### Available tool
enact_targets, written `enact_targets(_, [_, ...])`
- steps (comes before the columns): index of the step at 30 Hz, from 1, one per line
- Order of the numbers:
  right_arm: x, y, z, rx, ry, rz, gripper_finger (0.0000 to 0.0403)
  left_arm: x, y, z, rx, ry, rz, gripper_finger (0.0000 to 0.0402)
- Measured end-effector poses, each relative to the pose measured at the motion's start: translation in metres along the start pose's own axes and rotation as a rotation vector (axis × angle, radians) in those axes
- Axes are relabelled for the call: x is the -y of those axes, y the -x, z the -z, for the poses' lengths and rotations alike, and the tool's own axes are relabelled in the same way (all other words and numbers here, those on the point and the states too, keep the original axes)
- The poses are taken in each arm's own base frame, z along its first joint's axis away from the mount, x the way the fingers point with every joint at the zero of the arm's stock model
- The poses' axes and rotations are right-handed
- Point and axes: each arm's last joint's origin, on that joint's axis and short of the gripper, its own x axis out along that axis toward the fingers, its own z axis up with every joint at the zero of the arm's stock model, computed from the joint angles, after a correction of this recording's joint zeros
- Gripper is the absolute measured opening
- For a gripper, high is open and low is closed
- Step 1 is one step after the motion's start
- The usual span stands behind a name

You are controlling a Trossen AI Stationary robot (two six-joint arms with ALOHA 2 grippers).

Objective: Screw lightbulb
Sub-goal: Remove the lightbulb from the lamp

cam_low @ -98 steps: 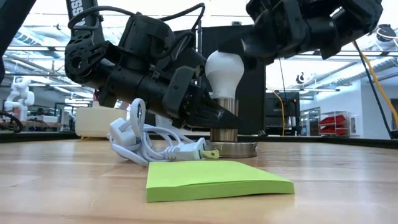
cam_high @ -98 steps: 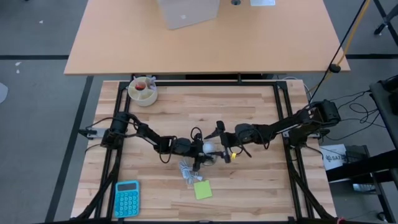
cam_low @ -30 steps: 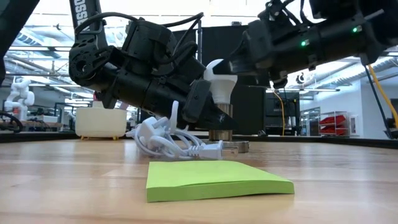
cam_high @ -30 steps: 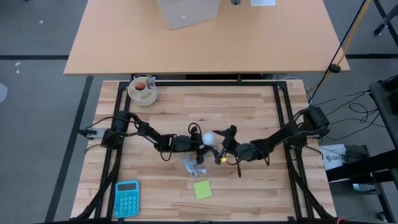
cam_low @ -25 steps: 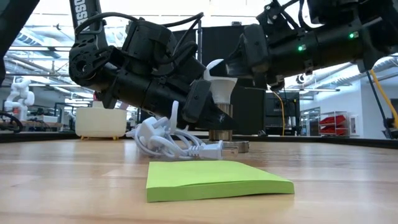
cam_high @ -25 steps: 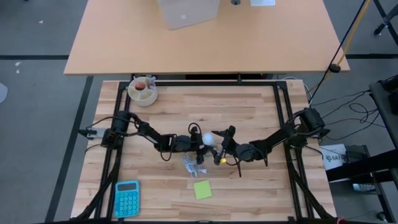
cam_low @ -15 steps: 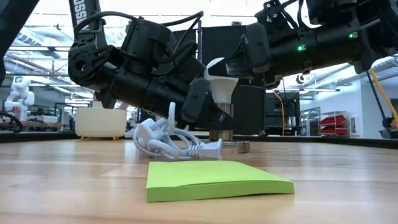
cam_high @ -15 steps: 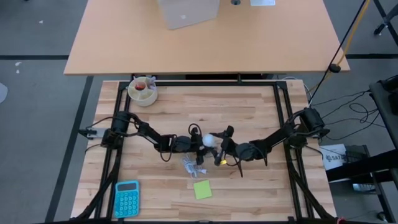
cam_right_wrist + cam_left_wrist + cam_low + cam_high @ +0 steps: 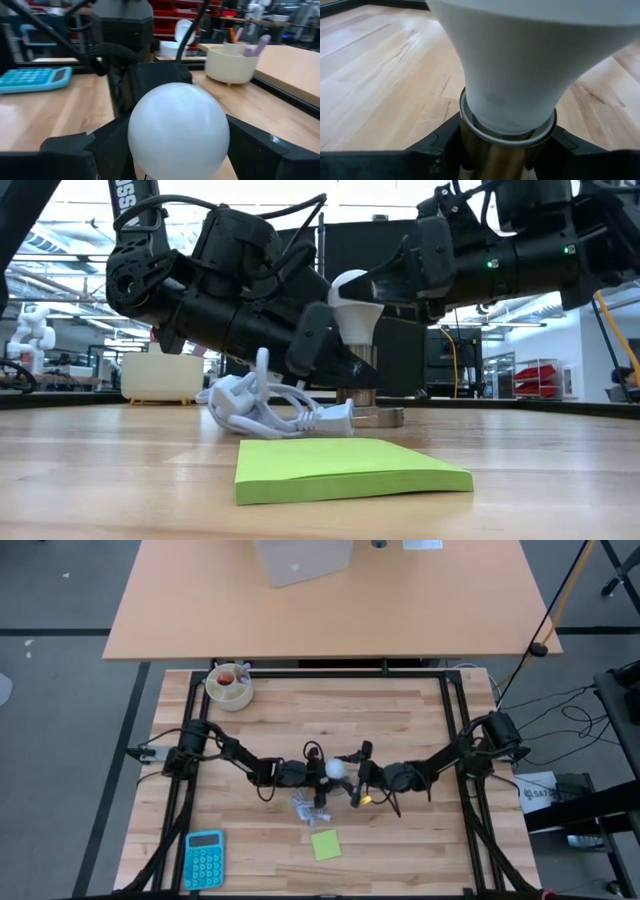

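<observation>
**Bulb seated upright in socket, both grippers at it**

Since the frame a second ago, the right arm has drawn in so that its gripper (image 9: 352,776) now sits level with the globe of the small white pear-shaped lightbulb (image 9: 335,769), and the bulb still stands upright. The coiled white cable (image 9: 268,406) has shifted slightly on the board.

Lightbulb location: near the centre of the pale wooden slatted table (image 9: 400,710), between the two arms. In the low view the bulb (image 9: 356,305) stands vertical, its narrow neck entering a brass-coloured metal socket (image 9: 360,398) on a round grey base disc resting on the table.

Left gripper (image 9: 318,774): positioned low at the socket. The left wrist view shows its two dark fingers (image 9: 432,150) either side of the brass collar (image 9: 495,160), clasping the socket just below the bulb's neck (image 9: 510,75).

Right gripper: the right wrist view shows one dark finger (image 9: 107,145) on each side of the white globe (image 9: 178,130), close against it. Whether the fingers are pressing the glass or merely bracketing it cannot be told.

Other items on the table: a lime-green pad of sticky notes (image 9: 345,465) in front of the socket, a light-blue calculator (image 9: 204,859) near the front left corner, and a cream round bowl (image 9: 230,686) holding small items at the rear left.
</observation>
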Motion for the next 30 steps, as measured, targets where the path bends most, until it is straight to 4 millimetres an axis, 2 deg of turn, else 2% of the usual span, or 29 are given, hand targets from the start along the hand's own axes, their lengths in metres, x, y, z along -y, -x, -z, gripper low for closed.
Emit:
enact_targets(12, [0.012,-0.005,0.002,-0.011,-0.011,-0.266,0.0283,0.011,0.003,0.002,-0.003,-0.042,0.042,0.0181])
enact_targets(19, [0.019,-0.009,0.001,-0.016,-0.014,-0.483,0.0284,0.015,0.003,0.002,-0.009,-0.061,0.121,0.0181])
enact_targets(30, [0.042,-0.017,0.0,-0.016,-0.032,-0.699,0.0285,0.016,0.002,0.0,-0.011,-0.055,0.184,0.0181])
